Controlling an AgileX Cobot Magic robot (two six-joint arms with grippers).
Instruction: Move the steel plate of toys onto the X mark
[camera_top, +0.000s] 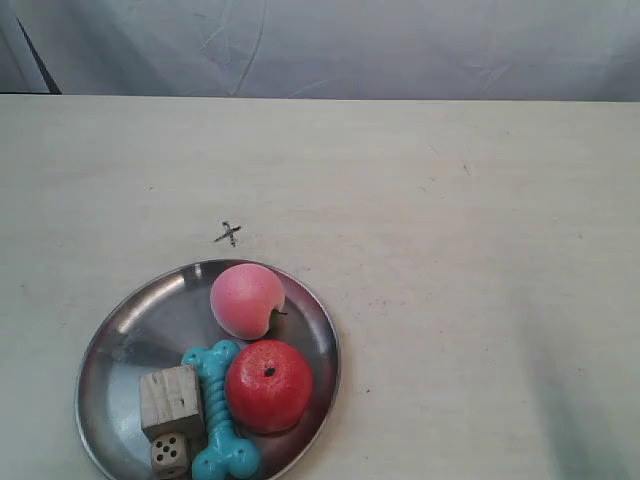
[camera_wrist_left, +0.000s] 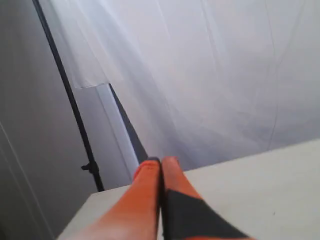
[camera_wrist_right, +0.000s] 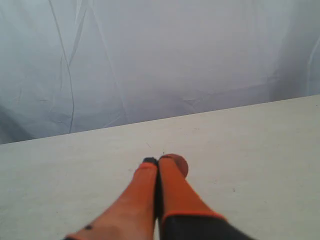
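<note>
The steel plate (camera_top: 130, 330) lies at the lower left of the exterior view, partly cut by the bottom edge. In it sit the pink peach (camera_top: 246, 300), the red apple (camera_top: 268, 385), the turquoise bone (camera_top: 220, 410), the pale wooden cube (camera_top: 170, 400) and the small die (camera_top: 170, 455). The X mark (camera_top: 229, 234) is drawn on the table just beyond the plate's far rim. No arm shows in the exterior view. My left gripper (camera_wrist_left: 161, 162) is shut, empty, above a table corner. My right gripper (camera_wrist_right: 161, 161) is shut, empty, over bare tabletop.
The pale table (camera_top: 450, 250) ends at a far edge against a white curtain (camera_top: 350, 45). A dark pole (camera_wrist_left: 65, 95) stands beyond the table corner in the left wrist view.
</note>
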